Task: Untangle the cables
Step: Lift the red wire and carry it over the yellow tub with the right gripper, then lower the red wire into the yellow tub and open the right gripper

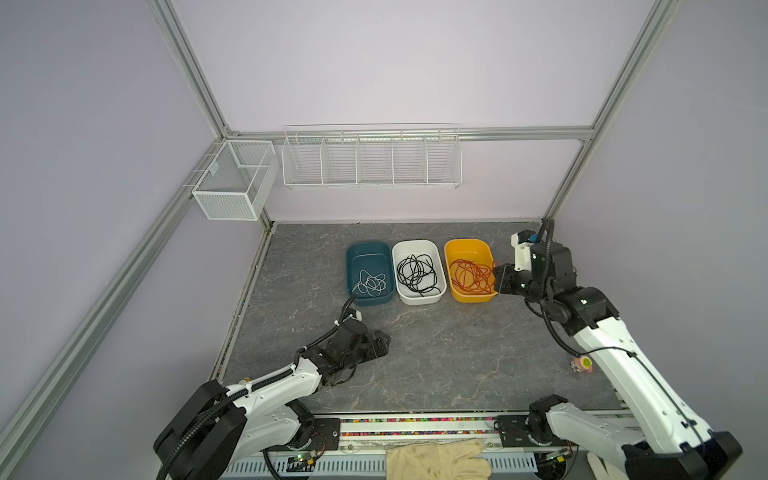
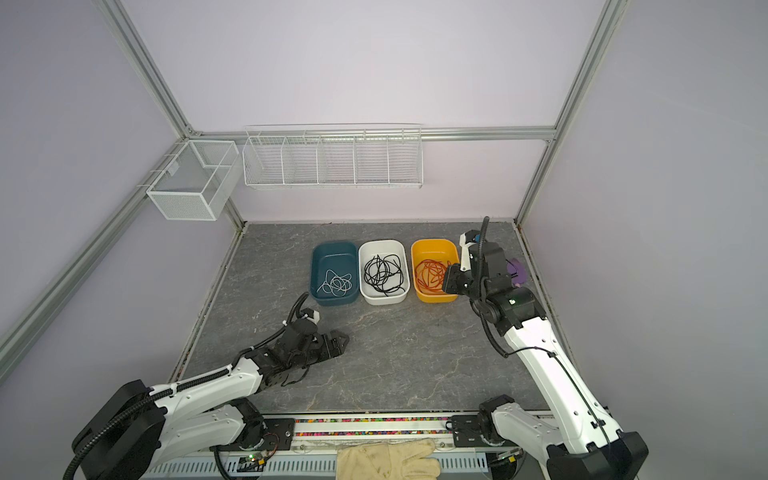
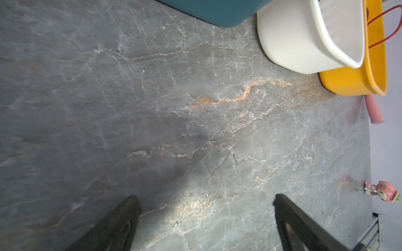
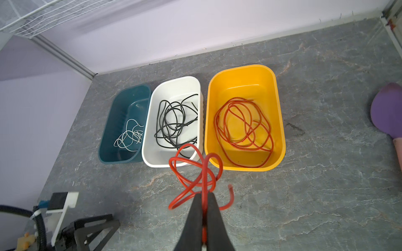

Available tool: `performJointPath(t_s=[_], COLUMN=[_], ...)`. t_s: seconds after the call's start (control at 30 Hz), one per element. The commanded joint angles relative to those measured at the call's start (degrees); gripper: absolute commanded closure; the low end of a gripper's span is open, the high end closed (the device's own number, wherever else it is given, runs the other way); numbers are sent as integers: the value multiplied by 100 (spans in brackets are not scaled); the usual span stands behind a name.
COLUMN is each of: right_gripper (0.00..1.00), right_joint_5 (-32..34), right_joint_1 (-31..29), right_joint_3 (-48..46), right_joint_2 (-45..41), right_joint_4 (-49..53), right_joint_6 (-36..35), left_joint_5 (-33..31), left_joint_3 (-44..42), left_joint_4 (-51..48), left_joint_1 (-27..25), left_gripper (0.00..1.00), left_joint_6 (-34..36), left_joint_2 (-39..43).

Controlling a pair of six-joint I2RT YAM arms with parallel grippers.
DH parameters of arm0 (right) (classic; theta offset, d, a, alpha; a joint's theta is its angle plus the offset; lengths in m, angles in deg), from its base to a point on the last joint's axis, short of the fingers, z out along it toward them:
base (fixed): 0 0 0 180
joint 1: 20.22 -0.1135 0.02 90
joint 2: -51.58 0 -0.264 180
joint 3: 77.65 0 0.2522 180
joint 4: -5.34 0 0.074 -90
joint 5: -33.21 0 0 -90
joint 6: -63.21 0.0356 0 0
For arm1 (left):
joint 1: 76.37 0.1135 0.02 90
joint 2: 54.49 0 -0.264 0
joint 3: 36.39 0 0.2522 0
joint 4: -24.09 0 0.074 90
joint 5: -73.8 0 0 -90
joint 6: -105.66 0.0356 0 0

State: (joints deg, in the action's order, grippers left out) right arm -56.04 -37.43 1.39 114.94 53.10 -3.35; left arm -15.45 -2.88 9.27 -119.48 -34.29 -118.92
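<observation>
Pinched narrow in the right end effector (image 4: pixel 204 195): a few loops of the red-orange cable (image 4: pixel 205 171), held clear of the table (image 1: pixel 436 353) just beside the right rim of the yellow bin (image 1: pixel 465 242). Inside that bin, more red-orange coils; cannot tell whether joined to the held loops. Coiled in the white bin (image 1: pixel 415 243) in the middle, the black cable (image 1: pixel 417 274). Curled in the near end of the teal bin (image 1: pixel 368 246) on the left, the white cable (image 1: pixel 370 284). All three bins side by side in a row toward the back of the table, close together. Spread wide with nothing between the fingers, the left end effector (image 3: pixel 204 197), low over bare table in front of the teal bin and well apart from every cable. Near the table's right edge, a small pink toy (image 3: pixel 382 191) and a purple spatula (image 4: pixel 387 110). At the front edge, a pale work glove (image 1: pixel 436 459).
</observation>
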Motion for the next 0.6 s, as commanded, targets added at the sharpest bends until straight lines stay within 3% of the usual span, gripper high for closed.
performJointPath(t_s=[0.0, 0.2, 0.57], right_gripper=[94, 94, 94], right_joint_5=[-475, -656, -716], right_joint_1=[364, 738, 849], right_joint_3=[49, 227, 458], right_joint_2=[405, 1272, 2597], right_joint_4=[-536, -1015, -1462], right_joint_6=[479, 711, 898], left_joint_5=[95, 193, 260], left_joint_3=[108, 307, 306], left_joint_4=[18, -244, -122], left_joint_1=[19, 28, 20], left_gripper=[4, 4, 5], left_joint_6=[-84, 23, 3], left_joint_2=[-90, -257, -424])
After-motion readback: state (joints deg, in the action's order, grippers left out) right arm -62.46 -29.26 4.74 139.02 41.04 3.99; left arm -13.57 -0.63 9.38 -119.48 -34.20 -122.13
